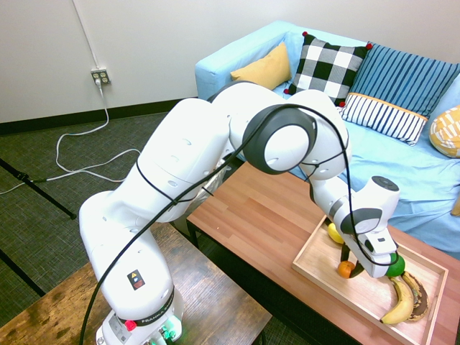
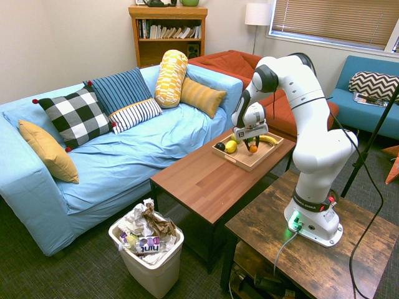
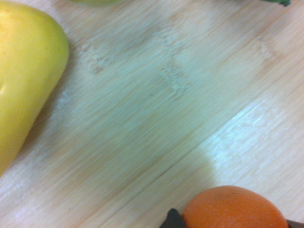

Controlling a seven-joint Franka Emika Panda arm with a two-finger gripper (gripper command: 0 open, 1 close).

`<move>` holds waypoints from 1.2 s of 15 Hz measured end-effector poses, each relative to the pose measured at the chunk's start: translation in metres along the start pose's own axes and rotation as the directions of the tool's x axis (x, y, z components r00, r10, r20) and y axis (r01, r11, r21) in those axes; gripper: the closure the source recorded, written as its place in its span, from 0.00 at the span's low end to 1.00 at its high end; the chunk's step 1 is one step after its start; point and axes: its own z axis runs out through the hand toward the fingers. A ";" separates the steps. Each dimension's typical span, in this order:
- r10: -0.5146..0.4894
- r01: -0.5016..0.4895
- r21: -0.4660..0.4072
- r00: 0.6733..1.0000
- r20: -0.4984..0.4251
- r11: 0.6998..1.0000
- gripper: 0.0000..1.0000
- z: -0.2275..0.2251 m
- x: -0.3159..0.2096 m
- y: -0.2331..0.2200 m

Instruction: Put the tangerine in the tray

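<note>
Inside the tray (image 1: 327, 268), seen from the first exterior view, the end effector (image 1: 350, 268) is closed down on the tangerine (image 1: 346, 269), one finger on either side. The carry looks finished or nearly so, and the release is the likely step in hand. I can't tell whether the fruit bears on the base or sits just above it. The next move calls for a small lowering if needed, a gentle opening, then a straight lift. Taking the tangerine as the clock's centre, the yellow fruit (image 1: 335, 233) lies near eleven o'clock, the green fruit (image 1: 396, 266) near three, and the bananas (image 1: 397, 302) around four. Bare base shows toward six and nine; the rim is nearest at seven, so a sideways exit that way could catch it.

From the second exterior view, the tangerine is well within the rim, above the brown tabletop (image 2: 206, 180). The lemon (image 2: 231, 146) sits at nine o'clock from it, with a dark round fruit (image 2: 220, 146) beyond; the bananas run off near two. Overhead looks free for withdrawing.

Through the wrist view, the tangerine shows at the picture's edge, with bare wood between it and a large yellow fruit. That gap gives modest room for the fingers to spread.
</note>
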 end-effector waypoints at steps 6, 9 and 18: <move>-0.011 0.011 -0.006 1.000 0.008 1.000 0.00 0.013 -0.001 -0.002; -0.019 0.019 -0.002 1.000 0.013 1.000 0.00 0.013 -0.001 -0.002; -0.030 0.030 0.046 0.999 0.014 0.999 0.00 -0.014 -0.004 -0.012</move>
